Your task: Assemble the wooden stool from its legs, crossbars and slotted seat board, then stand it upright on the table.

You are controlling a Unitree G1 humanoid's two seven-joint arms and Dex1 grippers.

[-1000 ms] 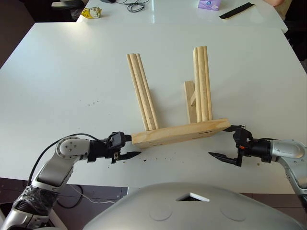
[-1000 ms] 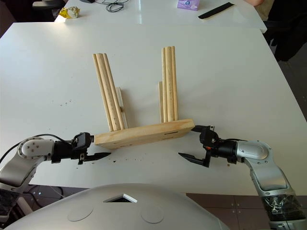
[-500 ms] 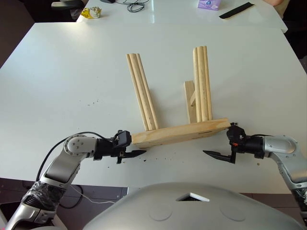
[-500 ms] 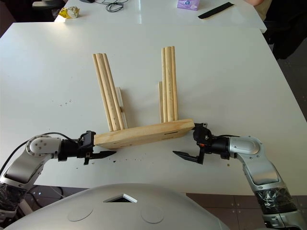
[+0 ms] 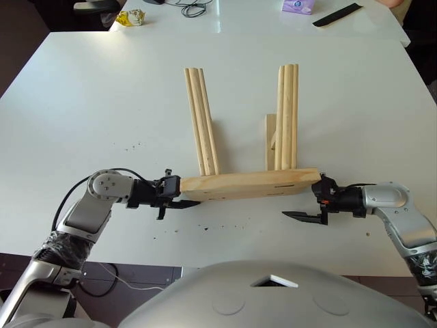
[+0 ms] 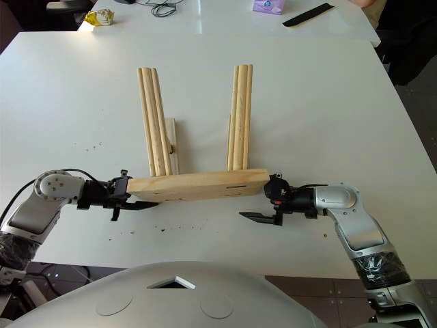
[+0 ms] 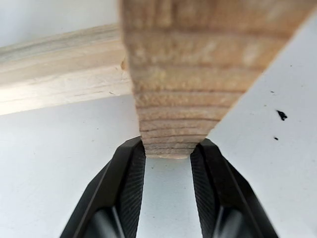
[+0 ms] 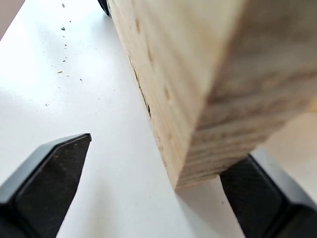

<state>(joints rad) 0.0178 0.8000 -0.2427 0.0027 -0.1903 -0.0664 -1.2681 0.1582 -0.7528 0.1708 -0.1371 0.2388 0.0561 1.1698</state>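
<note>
left arm and right arm are silver-grey, with dark mesh sleeves at seven and five o'clock. a black cable loops off the left elbow. left gripper and right gripper are black.

No writing can be read.
The purple box and the yellow packet, both lying far back, carry print too small to make out. Seen close up in the wrist views, the end of the seat board is plain wood grain.
</note>
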